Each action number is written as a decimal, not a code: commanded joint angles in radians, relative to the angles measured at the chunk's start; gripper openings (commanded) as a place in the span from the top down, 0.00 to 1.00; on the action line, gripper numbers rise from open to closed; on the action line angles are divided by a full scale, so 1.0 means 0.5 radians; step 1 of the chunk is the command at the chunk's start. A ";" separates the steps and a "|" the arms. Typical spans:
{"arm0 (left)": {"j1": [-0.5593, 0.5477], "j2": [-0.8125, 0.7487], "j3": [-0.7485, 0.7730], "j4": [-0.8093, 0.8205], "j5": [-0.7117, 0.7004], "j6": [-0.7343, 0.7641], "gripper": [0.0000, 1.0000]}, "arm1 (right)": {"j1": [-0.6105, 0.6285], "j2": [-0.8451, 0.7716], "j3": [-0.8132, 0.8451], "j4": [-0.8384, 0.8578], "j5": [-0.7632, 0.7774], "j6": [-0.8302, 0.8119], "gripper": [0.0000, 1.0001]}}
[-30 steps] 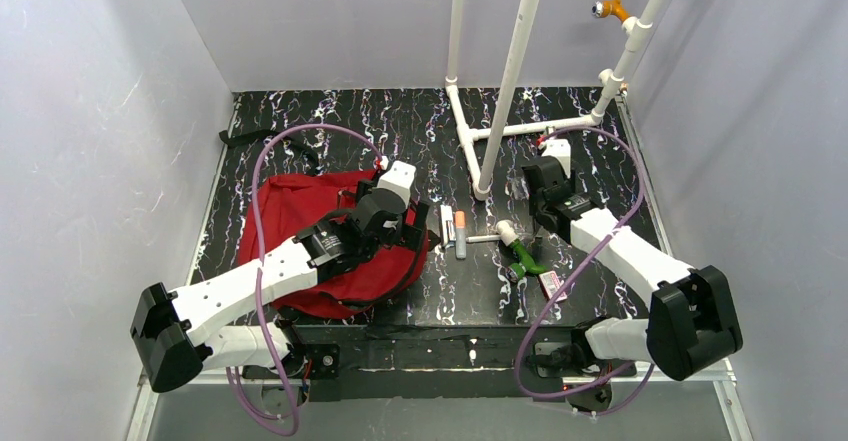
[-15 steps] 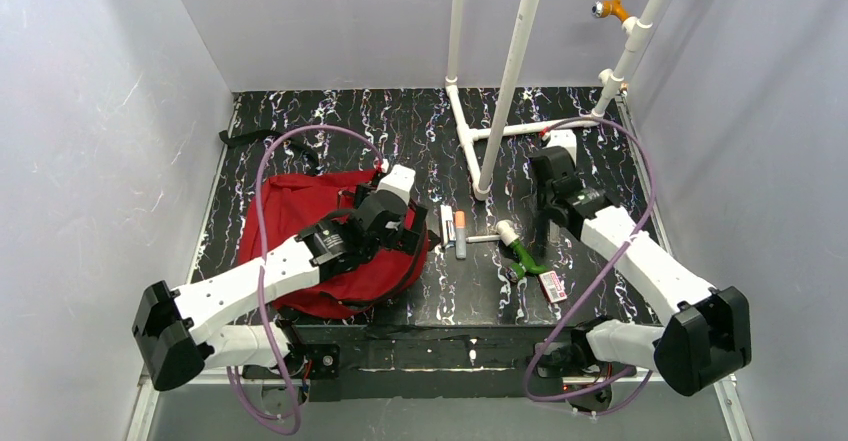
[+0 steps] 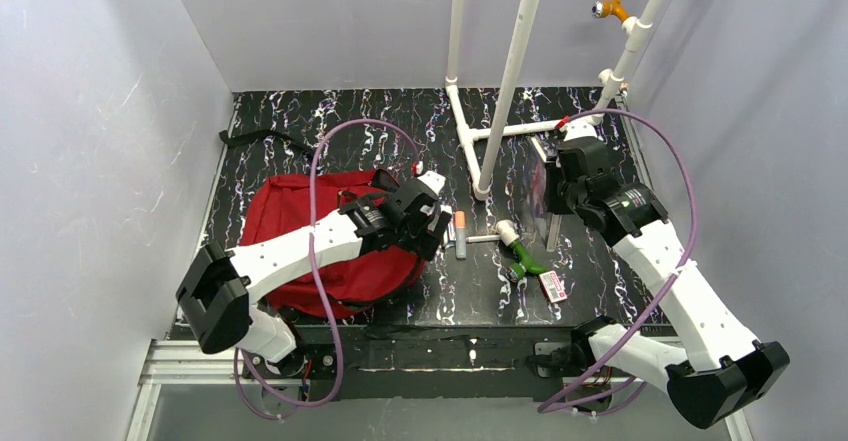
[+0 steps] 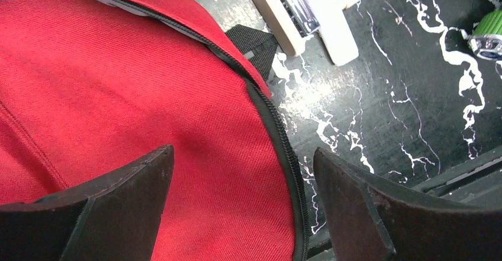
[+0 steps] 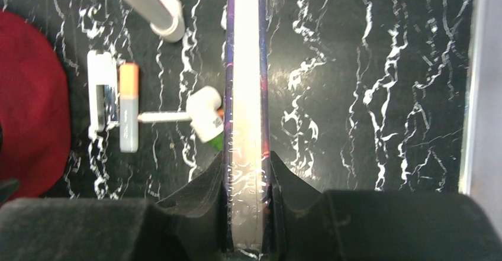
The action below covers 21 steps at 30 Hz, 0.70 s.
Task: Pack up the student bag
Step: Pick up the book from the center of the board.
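The student bag is a big red backpack lying flat at the left of the table. It fills the left part of the left wrist view, its black zipper edge running down the middle. My left gripper hangs open and empty over the bag's right edge, one jaw over the red fabric and one over the table. My right gripper is shut on a thin plastic-wrapped book. It holds the book on edge, above the table at the right.
Between bag and right arm lie a white block, an orange-capped marker, a white-and-green tool and a small pink-labelled item. A white pipe frame stands at the back. A black strap lies far left.
My right gripper has lifted the book off the table and swung it up and back. My left gripper has moved slightly right, near the bag's right edge.
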 commanded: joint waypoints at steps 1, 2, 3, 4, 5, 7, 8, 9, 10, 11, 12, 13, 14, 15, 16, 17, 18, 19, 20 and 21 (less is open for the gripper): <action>-0.014 0.034 0.113 -0.154 0.078 0.082 0.13 | 0.001 -0.102 0.134 0.057 -0.186 0.027 0.99; -0.019 0.035 0.130 -0.175 0.070 0.103 0.13 | 0.001 -0.106 0.139 0.052 -0.207 0.025 0.99; -0.029 0.031 0.142 -0.189 0.065 0.132 0.12 | 0.001 -0.111 0.141 0.048 -0.222 0.017 0.99; -0.043 0.030 0.156 -0.201 0.062 0.165 0.10 | 0.001 -0.109 0.141 0.040 -0.233 0.010 0.99; -0.060 0.034 0.171 -0.216 0.070 0.200 0.09 | 0.001 -0.105 0.141 0.033 -0.245 -0.001 0.99; -0.089 0.075 0.224 -0.281 0.043 0.250 0.12 | 0.001 -0.093 0.141 0.027 -0.280 -0.025 0.99; -0.095 0.107 0.251 -0.321 0.009 0.250 0.16 | 0.001 -0.094 0.139 0.031 -0.299 -0.032 0.99; -0.096 0.136 0.268 -0.350 -0.021 0.257 0.20 | 0.001 -0.094 0.139 0.032 -0.325 -0.038 0.99; -0.096 0.166 0.283 -0.387 -0.051 0.267 0.24 | 0.001 -0.093 0.149 0.022 -0.359 -0.044 0.99; -0.096 0.191 0.293 -0.418 -0.093 0.278 0.27 | 0.001 -0.090 0.165 0.008 -0.393 -0.046 0.99; -0.096 0.221 0.310 -0.454 -0.149 0.292 0.32 | 0.001 -0.089 0.184 -0.009 -0.424 -0.049 0.99; -0.096 0.255 0.325 -0.502 -0.207 0.305 0.37 | 0.001 -0.092 0.202 -0.032 -0.451 -0.054 0.99; -0.096 0.274 0.339 -0.545 -0.279 0.322 0.42 | 0.000 -0.094 0.225 -0.060 -0.468 -0.064 0.99; -0.096 0.281 0.342 -0.573 -0.347 0.347 0.46 | 0.001 -0.096 0.252 -0.092 -0.474 -0.074 0.99; -0.096 0.279 0.336 -0.586 -0.402 0.381 0.48 | 0.001 -0.100 0.277 -0.118 -0.474 -0.088 0.99; -0.096 0.275 0.326 -0.590 -0.441 0.415 0.50 | 0.001 -0.104 0.297 -0.147 -0.473 -0.107 0.99; -0.096 0.264 0.325 -0.596 -0.482 0.443 0.56 | 0.001 -0.109 0.314 -0.170 -0.467 -0.129 0.99; -0.096 0.245 0.331 -0.605 -0.520 0.458 0.65 | 0.001 -0.116 0.327 -0.188 -0.470 -0.152 0.99; -0.096 0.212 0.337 -0.607 -0.544 0.459 0.72 | 0.001 -0.114 0.337 -0.206 -0.485 -0.176 0.99; -0.096 0.163 0.341 -0.598 -0.549 0.458 0.76 | 0.001 -0.110 0.346 -0.223 -0.520 -0.199 0.99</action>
